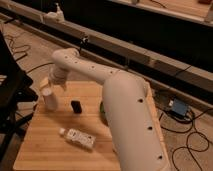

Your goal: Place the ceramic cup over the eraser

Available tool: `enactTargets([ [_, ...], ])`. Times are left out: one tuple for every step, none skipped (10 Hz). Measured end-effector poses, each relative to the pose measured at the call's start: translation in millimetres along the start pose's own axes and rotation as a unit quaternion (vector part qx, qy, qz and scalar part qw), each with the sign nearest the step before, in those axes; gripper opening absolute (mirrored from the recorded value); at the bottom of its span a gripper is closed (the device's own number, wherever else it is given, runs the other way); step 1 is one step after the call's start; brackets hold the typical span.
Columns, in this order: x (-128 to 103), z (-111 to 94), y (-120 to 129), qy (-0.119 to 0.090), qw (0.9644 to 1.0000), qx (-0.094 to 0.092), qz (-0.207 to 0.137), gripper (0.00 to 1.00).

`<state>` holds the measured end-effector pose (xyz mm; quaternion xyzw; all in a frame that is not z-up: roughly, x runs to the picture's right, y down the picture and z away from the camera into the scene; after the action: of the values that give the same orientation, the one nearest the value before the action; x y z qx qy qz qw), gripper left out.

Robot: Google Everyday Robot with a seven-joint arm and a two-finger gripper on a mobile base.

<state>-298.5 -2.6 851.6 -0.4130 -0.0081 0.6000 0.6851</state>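
Claw point(51, 86) hung just above the cup point(50, 100), jaws spread wide and gripping nothing that we could see. We could not tell whether it touched the cup. The cup stood upside down on the table point(45, 150), directly beneath the claw. The eraser point(76, 106) lay below the claw and to its right in view, near the cup but apart from it. We judged the step to be the reach for the cup. The next move called for lowering around the cup, closing, lifting, and setting it mouth-down over the eraser.
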Motion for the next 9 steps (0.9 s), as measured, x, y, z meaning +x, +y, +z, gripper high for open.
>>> enactTargets([
  [-4.0,11.1,0.4,0.007,1.0,-0.002,0.001,0.8],
  [-7.4,23.1,1.7,0.014,0.9999,-0.005,0.002,0.8],
  [-10.0,35.7,5.3,0.022,0.9997,-0.009,0.005,0.8],
  [-11.4,45.2,7.9,0.029,0.9995,-0.014,0.007,0.8],
  [-11.4,53.1,11.0,0.036,0.9992,-0.018,0.008,0.8],
  [-8.1,66.1,17.5,0.049,0.9986,-0.02,0.001,0.8],
  [-5.5,73.8,22.6,0.057,0.9981,-0.021,-0.005,0.8],
  [-1.7,83.6,27.6,0.068,0.9974,-0.018,-0.014,0.75],
  [-1.2,87.8,27.0,0.073,0.9971,-0.011,-0.02,0.66],
])
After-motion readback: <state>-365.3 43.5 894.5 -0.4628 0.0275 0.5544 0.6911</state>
